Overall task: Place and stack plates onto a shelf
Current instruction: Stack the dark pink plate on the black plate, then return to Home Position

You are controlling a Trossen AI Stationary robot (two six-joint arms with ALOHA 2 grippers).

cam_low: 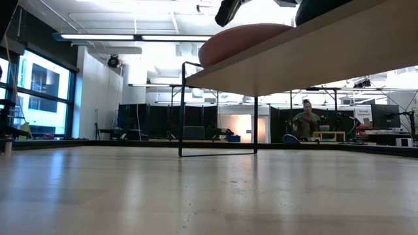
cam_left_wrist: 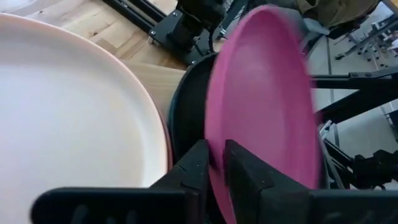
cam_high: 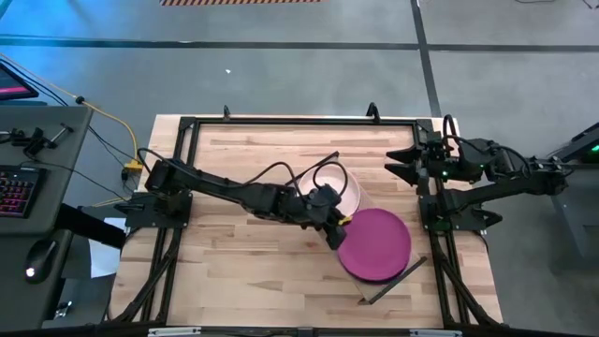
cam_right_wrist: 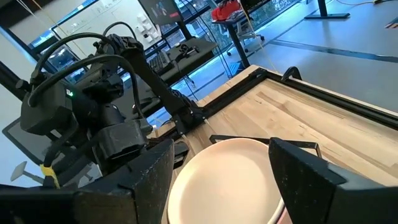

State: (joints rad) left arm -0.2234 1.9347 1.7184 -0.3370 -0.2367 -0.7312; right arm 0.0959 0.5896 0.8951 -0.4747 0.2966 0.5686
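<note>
My left gripper (cam_high: 333,225) reaches in from the table's left and is shut on the magenta plate (cam_high: 375,245). That plate lies over a black plate (cam_left_wrist: 185,112), which shows in the left wrist view and the low view. Beside them a stack topped by a cream plate (cam_high: 343,192), with a light pink rim under it, rests on the shelf (cam_low: 326,46). The shelf's dark end frame (cam_high: 393,283) shows near the table's front. The teal and dark green plates are hidden. My right gripper (cam_high: 401,164) waits open at the table's right, pointing toward the cream plate (cam_right_wrist: 230,180). My left gripper pinches the magenta plate's rim (cam_left_wrist: 217,163) between its two fingers, on the side facing the table's left. The fingers (cam_left_wrist: 193,168) come in from the left, slanting slightly down. The plate spreads away from them over the black plate; whether it rests on that plate I cannot tell.
The table has a black metal frame (cam_high: 281,122) round its edge. Bare wood lies at the near left (cam_high: 243,271) and along the far side. A keyboard and mouse sit off the table's left edge. A person (cam_low: 305,124) stands far back in the room.
</note>
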